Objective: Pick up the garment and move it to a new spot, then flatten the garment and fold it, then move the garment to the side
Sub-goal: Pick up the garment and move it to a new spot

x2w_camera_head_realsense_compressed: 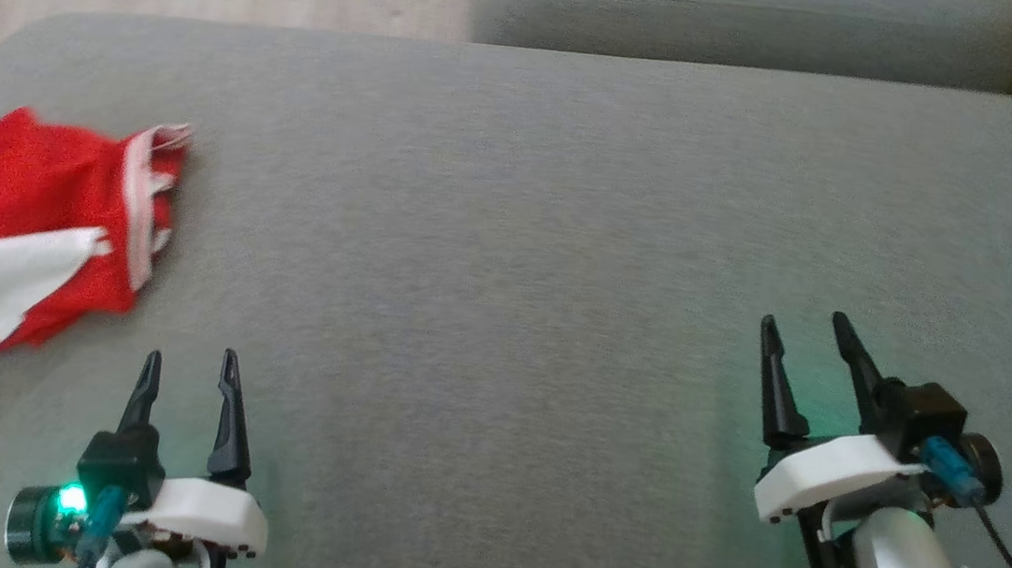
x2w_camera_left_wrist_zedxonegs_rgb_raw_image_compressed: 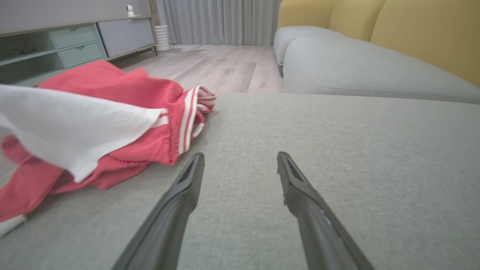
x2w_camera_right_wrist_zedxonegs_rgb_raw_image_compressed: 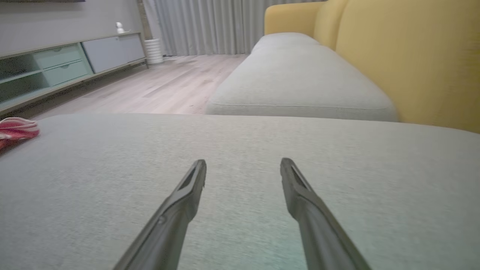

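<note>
red crumpled cloth garment (x2w_camera_head_realsense_compressed: 16, 204) with white trim lies bunched at the left edge of the broad grey upholstered cushion (x2w_camera_head_realsense_compressed: 512, 228), cut off by the head view's left border, so its full shape is hard to make out. one garment, two grippers: the left gripper (x2w_camera_head_realsense_compressed: 190, 354) is near the cloth, fingers spread and empty; the right gripper (x2w_camera_head_realsense_compressed: 803, 319) is well apart over bare cushion, likewise spread, empty.

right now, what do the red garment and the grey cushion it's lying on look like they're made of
Garment: probably thin, soft knit fabric, matte red with white striped trim and a white panel; it lies in limp, rumpled folds. Cushion: likely woven upholstery cloth, matte grey, with a fine flecked weave showing up close.
</note>
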You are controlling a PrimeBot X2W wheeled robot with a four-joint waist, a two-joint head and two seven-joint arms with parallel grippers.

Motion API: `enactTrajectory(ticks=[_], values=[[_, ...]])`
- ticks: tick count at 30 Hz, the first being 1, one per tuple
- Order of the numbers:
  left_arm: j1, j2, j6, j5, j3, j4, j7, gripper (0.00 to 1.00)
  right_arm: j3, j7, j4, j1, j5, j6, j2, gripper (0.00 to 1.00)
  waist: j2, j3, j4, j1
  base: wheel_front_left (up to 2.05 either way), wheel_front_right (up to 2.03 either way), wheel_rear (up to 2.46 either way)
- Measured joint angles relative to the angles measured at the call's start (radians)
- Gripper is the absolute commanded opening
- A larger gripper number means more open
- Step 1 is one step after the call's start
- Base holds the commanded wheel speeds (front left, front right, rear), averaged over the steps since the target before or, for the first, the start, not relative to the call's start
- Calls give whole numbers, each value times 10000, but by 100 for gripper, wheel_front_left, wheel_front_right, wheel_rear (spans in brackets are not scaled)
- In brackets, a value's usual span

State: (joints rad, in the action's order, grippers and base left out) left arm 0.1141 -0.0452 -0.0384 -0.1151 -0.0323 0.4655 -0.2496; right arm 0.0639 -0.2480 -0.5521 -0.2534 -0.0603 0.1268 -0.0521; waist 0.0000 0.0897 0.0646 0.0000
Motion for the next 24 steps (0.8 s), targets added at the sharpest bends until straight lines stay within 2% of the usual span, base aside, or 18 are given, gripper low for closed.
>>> enactTrajectory(ticks=[8, 16, 19, 24], values=[[-400, 8, -71, -207, 82, 63, 0, 100, 800, 0, -102, 17, -226, 0, 0, 100, 0, -39, 1768, -1, 0, 0, 0], [-770, -31, 48, -270, 899, 84, 0, 100, 1749, 0, -222, 13, -560, 0, 0, 100, 0, -41, 3491, -1, 0, 0, 0], [-768, -102, 196, -217, 1095, 84, 0, 100, 1914, 0, -226, -11, -556, 0, 4, 100, 0, 87, 3738, -2, 0, 0, 0], [-229, -261, 245, -203, 1756, -274, 0, 100, 1916, 0, -251, -30, -523, 0, -92, 100, 0, 570, 3633, -1, 0, 0, 0]])
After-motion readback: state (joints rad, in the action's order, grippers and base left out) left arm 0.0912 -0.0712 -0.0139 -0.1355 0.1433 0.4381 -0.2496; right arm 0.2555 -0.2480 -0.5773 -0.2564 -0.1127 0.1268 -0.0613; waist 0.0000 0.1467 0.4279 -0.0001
